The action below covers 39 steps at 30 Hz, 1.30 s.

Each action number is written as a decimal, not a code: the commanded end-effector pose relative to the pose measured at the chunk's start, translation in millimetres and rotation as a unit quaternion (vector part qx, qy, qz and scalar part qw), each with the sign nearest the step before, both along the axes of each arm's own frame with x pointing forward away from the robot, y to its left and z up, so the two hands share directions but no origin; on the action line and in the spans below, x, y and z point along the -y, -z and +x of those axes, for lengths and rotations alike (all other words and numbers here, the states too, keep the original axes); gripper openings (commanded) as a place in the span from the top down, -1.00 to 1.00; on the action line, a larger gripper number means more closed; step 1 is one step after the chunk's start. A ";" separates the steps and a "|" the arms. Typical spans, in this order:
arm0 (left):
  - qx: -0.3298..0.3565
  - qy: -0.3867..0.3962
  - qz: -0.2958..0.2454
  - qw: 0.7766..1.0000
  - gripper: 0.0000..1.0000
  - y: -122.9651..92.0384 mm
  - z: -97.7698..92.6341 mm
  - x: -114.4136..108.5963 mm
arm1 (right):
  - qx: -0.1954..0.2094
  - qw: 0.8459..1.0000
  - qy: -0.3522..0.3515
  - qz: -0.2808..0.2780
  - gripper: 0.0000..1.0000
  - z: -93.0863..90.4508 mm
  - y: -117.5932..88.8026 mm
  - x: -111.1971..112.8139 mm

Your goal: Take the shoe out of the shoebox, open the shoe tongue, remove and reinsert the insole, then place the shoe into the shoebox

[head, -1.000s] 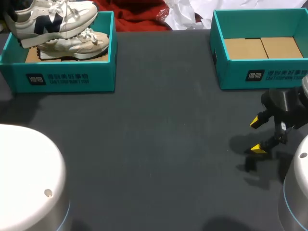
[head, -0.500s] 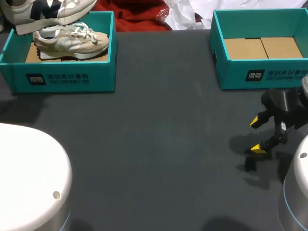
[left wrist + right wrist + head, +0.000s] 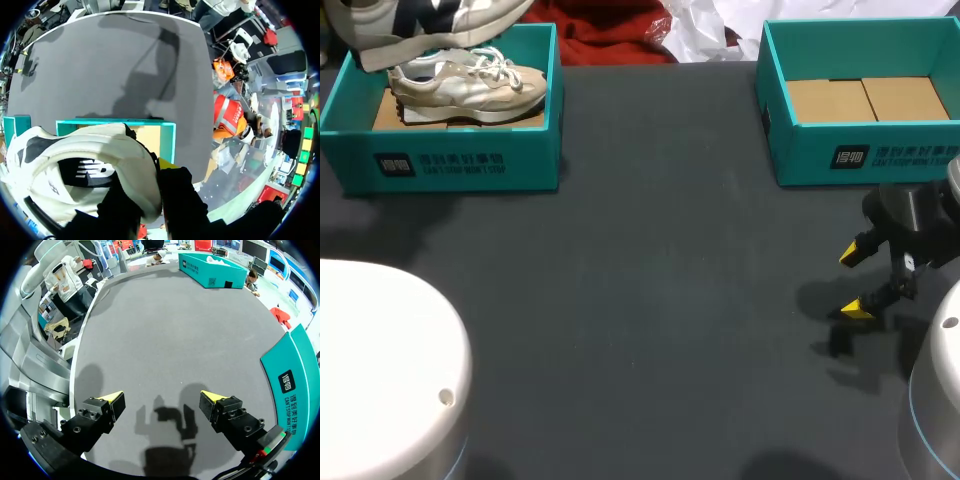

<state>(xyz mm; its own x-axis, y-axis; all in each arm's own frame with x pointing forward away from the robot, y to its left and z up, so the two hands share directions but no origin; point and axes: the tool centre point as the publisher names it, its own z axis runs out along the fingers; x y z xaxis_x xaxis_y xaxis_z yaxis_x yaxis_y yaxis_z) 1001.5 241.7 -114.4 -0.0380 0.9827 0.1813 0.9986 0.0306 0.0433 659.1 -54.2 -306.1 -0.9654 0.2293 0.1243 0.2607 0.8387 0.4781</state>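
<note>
White arms [image 3: 380, 370], black yellow-tipped fingers [image 3: 97, 417]

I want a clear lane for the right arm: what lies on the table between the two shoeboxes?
Nothing. In the head view the table between the left box and the right box is bare dark surface.

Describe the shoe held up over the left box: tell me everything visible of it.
The shoe is a white sneaker with dark side patches, a dark logo and a pale sole. Its upper looks smooth, like leather or synthetic. It hangs roughly level above the shoebox, clear of the second shoe lying inside, and the head view's edge cuts off part of it. The left gripper is shut on it, with dark fingers pinching its upper from both sides. Nothing else touches it.
</note>
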 end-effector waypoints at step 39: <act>0.021 0.098 -0.005 0.995 1.00 18.9 -151.4 107.9 | 0.001 1.000 0.001 -0.001 -1.00 -2.0 0.1 -0.3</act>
